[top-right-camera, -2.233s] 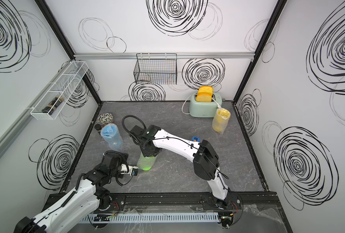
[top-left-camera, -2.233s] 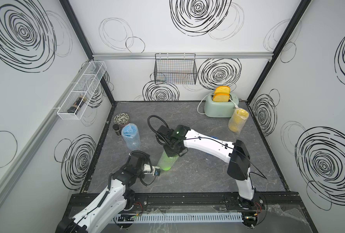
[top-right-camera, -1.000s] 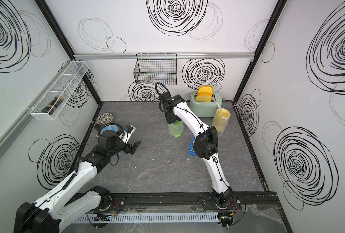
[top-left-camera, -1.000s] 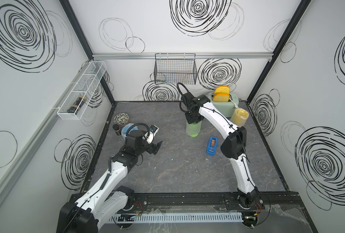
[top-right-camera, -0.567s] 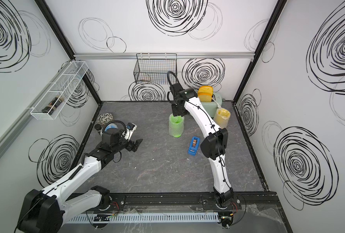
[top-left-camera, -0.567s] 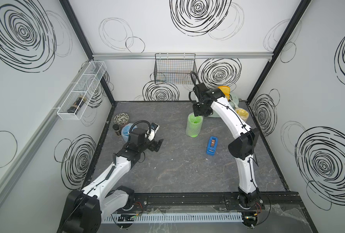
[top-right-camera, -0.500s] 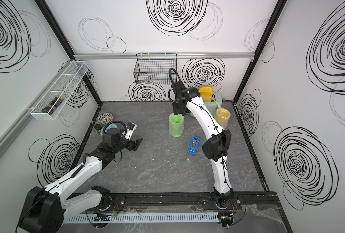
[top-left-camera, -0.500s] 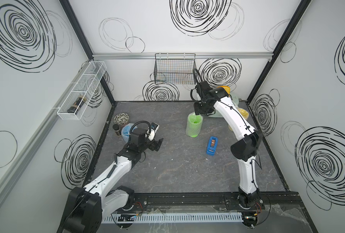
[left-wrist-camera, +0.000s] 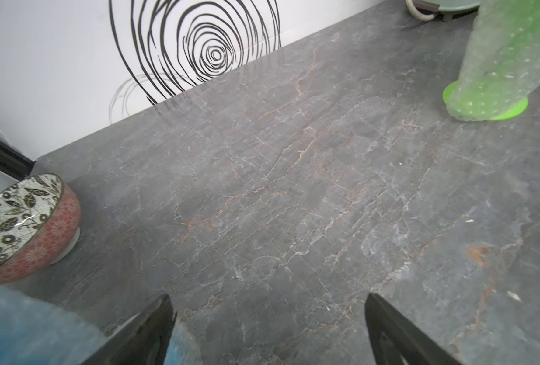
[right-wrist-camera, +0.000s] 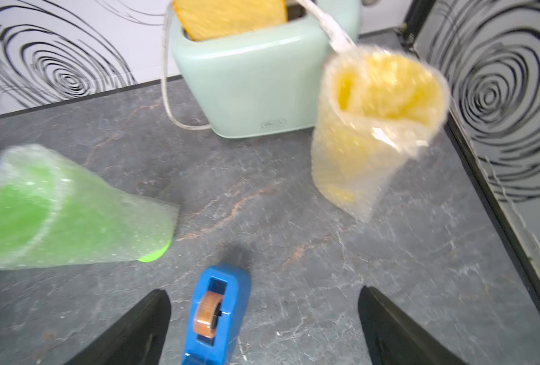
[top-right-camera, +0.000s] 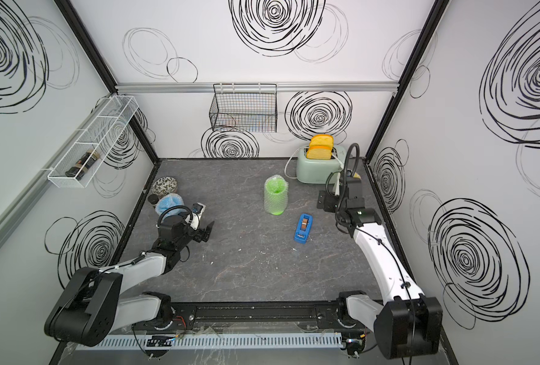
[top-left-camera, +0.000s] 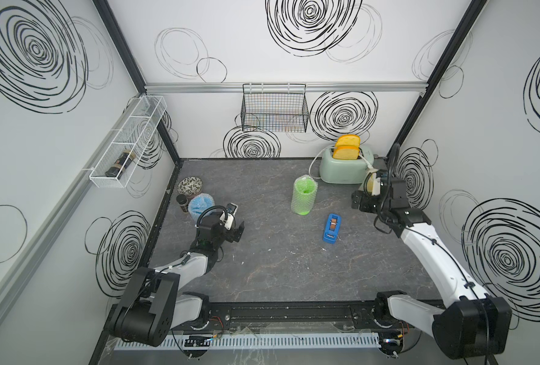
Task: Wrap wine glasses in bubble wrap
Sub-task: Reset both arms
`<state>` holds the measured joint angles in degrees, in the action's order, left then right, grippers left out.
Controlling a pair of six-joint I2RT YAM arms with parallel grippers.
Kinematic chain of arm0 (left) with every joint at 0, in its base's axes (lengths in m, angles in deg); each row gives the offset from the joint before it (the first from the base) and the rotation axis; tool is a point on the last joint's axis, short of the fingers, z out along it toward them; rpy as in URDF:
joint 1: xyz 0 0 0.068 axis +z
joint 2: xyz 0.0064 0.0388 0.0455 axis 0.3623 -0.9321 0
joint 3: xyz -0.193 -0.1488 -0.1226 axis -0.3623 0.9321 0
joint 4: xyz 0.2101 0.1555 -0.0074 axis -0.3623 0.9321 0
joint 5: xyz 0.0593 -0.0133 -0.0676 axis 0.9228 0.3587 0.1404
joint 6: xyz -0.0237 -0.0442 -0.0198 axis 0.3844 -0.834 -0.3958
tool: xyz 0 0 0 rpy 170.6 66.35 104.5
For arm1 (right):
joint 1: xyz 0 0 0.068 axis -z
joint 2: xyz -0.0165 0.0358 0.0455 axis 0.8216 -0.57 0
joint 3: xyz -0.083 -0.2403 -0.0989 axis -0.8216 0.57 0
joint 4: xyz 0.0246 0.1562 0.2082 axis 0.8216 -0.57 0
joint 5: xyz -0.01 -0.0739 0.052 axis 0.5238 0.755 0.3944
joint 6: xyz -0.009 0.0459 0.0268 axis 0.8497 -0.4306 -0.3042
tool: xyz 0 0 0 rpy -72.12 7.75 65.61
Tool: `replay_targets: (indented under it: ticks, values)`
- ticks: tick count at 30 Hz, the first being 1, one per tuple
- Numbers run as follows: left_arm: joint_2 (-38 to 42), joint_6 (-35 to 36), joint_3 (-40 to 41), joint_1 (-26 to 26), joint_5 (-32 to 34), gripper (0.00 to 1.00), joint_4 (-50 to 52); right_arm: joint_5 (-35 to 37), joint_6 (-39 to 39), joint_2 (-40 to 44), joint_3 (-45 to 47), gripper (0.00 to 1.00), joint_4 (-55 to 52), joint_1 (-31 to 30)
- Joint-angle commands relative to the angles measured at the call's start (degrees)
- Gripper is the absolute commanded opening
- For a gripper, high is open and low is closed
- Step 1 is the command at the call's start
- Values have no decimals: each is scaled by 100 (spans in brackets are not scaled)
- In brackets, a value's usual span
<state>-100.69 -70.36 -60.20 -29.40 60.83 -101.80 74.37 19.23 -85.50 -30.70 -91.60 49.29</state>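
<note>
Right wrist view: the right pincer [right-wrist-camera: 262, 290] is spread wide with nothing in it. On the grey marbled worktop [right-wrist-camera: 294, 196] the green goblet [right-wrist-camera: 56, 208] stands in a knobbly clear bubble wrap [right-wrist-camera: 135, 221] sleeve, round foot peeking out, near the blue plastic tape dispenser [right-wrist-camera: 218, 313]. Same deal for the yellow goblet [right-wrist-camera: 373, 126], sleeved and just beside the smooth mint toaster [right-wrist-camera: 262, 79]. Over on the other side the left pincer [left-wrist-camera: 268, 300] is gaping and empty too. In a top view the blue goblet [top-left-camera: 200, 203], also wrapped, sits near the patterned bowl [top-left-camera: 190, 186] at the worktop's left edge.
</note>
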Motion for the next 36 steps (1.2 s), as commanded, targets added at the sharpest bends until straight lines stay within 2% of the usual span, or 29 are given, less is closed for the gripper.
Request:
replay_targets:
  ticks: [1, 4, 10, 14, 19, 26, 30, 33, 35, 36]
  values:
    - [-126, 49, 110, 89, 133, 96, -1528, 13, 37, 585, 957, 97, 2213, 410]
    - [-247, 89, 143, 57, 94, 96, -1877, -74, 50, 814, 1745, 97, 2960, 726]
    - [-238, -9, 131, -36, 294, 97, -1836, 35, 267, 1085, 3127, 97, 4474, 999]
    - [-188, -249, 74, -36, 323, 97, -1656, 157, 350, 1011, 3771, 97, 5313, 1087]
    - [-198, -331, 99, -110, 334, 97, -1760, 185, 599, 475, 4414, 97, 6740, 1104]
    - [-253, -292, 99, -269, 486, 96, -1874, -297, 467, -330, 4367, 97, 7913, 1305]
    - [-298, -278, 95, -325, 594, 96, -1952, -406, 182, -827, 4059, 97, 7924, 1453]
    - [-284, -277, 110, -339, 622, 97, -1970, -613, 153, -1362, 4194, 97, 8783, 1496]
    - [-309, -267, 85, -356, 647, 96, -1953, -696, 162, -1353, 3794, 97, 7910, 1467]
    - [-319, -278, 84, -372, 692, 97, -1958, -642, 217, -1411, 3777, 97, 8011, 1425]
